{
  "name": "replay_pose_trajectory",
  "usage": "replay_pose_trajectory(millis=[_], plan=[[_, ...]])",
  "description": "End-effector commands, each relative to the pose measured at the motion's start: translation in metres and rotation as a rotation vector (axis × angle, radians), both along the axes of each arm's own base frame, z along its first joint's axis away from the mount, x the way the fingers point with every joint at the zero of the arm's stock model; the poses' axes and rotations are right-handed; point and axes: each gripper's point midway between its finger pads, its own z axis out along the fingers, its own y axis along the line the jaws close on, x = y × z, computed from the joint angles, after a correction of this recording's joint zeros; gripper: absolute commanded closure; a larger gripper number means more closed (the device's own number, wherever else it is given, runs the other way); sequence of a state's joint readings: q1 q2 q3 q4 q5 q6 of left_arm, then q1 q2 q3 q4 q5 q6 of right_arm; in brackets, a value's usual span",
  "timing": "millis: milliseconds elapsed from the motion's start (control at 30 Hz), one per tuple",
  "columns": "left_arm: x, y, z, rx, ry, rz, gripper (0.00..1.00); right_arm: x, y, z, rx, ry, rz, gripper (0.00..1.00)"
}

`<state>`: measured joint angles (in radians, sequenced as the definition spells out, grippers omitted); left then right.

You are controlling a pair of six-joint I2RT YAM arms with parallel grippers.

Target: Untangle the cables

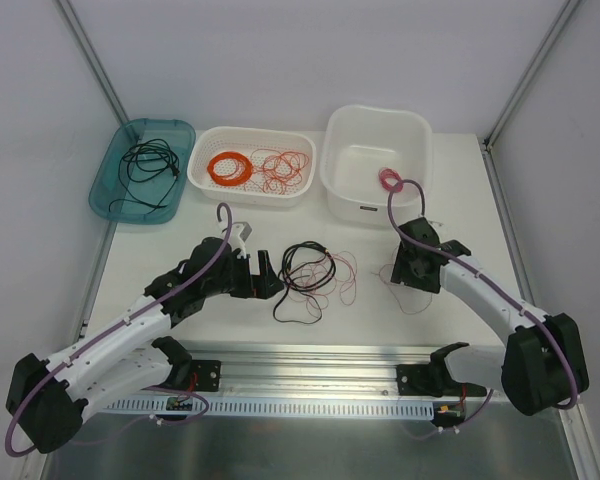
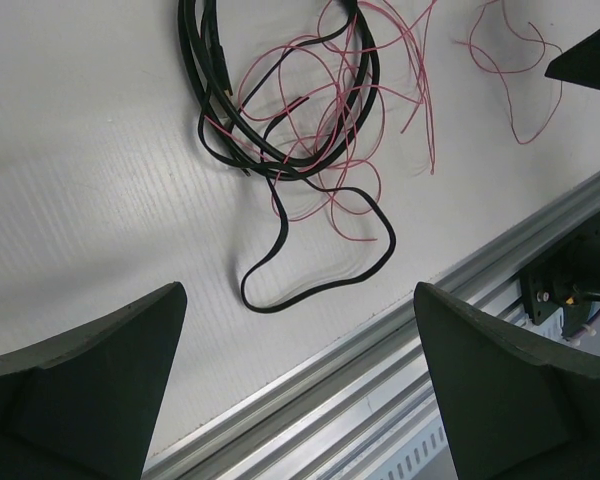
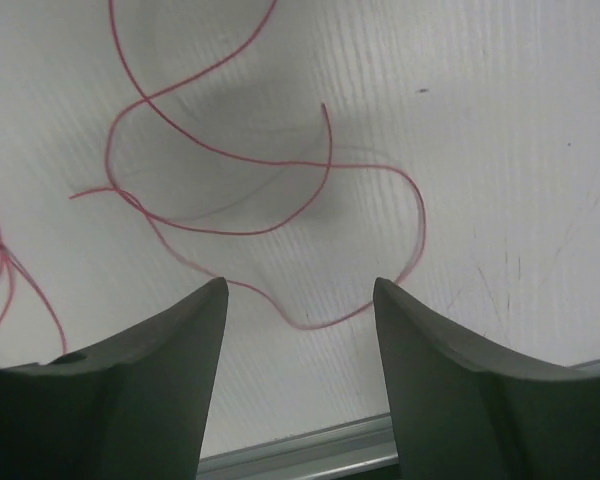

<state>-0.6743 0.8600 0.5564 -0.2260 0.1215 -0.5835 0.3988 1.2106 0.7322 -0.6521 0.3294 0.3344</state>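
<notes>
Thin pinkish-red wire [image 3: 280, 163] lying in loose crossing loops on a white ribbed table [image 3: 500, 120]; right gripper [image 3: 300, 290] with its two dark fingers [image 3: 130, 380] spread apart, lowest bend of the wire between the tips; metal rail [image 3: 300, 452] along the bottom edge

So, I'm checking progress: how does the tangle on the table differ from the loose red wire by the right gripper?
The tangle mixes black and red wires in overlapping loops; the loose red wire is one thin strand in open curves. The tangle lies before the left gripper, the loose red wire under the right gripper. Both rest on the table, ungripped.
</notes>
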Motion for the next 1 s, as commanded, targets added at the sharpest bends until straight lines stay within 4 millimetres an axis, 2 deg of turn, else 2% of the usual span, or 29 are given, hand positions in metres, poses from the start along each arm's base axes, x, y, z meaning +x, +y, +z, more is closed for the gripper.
replay_pose_trajectory(millis=[0,267,400,433,533,700,967], plan=[[-0.003,-0.001,0.001,-0.007,-0.015,-0.019,0.01,0.021,0.016,0.022,0.066,-0.08,0.063,0.35],[-0.004,-0.004,0.005,-0.019,-0.013,-0.035,0.01,0.039,0.024,0.017,0.051,-0.068,0.12,0.34],[-0.006,-0.003,0.006,-0.026,-0.02,-0.039,0.01,0.042,0.041,0.01,0.104,-0.025,0.227,0.26],[-0.007,-0.002,0.004,-0.025,-0.018,-0.037,0.01,0.041,0.045,0.008,0.122,-0.013,0.251,0.2],[-0.009,-0.001,0.003,-0.027,-0.016,-0.037,0.01,0.039,0.051,0.004,0.136,0.015,0.316,0.16],[-0.008,-0.001,0.002,-0.024,-0.015,-0.036,0.01,0.037,0.049,-0.007,0.105,0.079,0.348,0.18],[-0.01,-0.003,0.002,-0.029,-0.008,-0.045,0.01,0.036,0.049,-0.024,0.085,0.148,0.38,0.29]])
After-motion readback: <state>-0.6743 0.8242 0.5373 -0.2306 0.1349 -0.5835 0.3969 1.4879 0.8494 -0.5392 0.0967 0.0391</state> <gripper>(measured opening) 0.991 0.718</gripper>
